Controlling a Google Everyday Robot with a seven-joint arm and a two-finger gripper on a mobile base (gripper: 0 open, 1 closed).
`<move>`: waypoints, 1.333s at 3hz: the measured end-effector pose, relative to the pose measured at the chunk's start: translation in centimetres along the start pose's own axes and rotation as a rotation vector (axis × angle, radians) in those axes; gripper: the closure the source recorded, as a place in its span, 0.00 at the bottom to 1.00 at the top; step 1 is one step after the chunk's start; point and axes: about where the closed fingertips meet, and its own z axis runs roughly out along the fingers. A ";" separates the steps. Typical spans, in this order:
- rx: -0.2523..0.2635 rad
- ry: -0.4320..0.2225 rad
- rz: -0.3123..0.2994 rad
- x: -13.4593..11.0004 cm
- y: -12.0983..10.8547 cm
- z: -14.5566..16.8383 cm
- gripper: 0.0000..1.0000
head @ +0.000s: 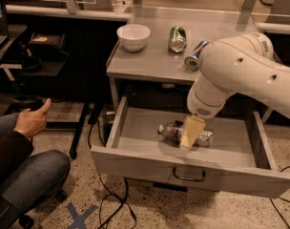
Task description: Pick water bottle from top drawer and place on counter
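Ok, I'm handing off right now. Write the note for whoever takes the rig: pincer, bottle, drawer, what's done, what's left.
Pincer: down inside the top drawer, over the middle of the water bottle; grip not confirmed.
Water bottle: lying on its side on the drawer floor.
Counter: holds a white bowl, a green can and a blue-and-silver can.
Done: drawer open, arm at the bottle.
Left: secure the bottle, lift it out, set it on the counter.
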 end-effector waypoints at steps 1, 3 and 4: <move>-0.001 0.053 0.070 0.8 -2.1 4.1 0.00; 0.034 0.070 0.012 0.8 -3.5 9.0 0.00; 0.034 0.071 0.012 0.8 -3.5 9.1 0.00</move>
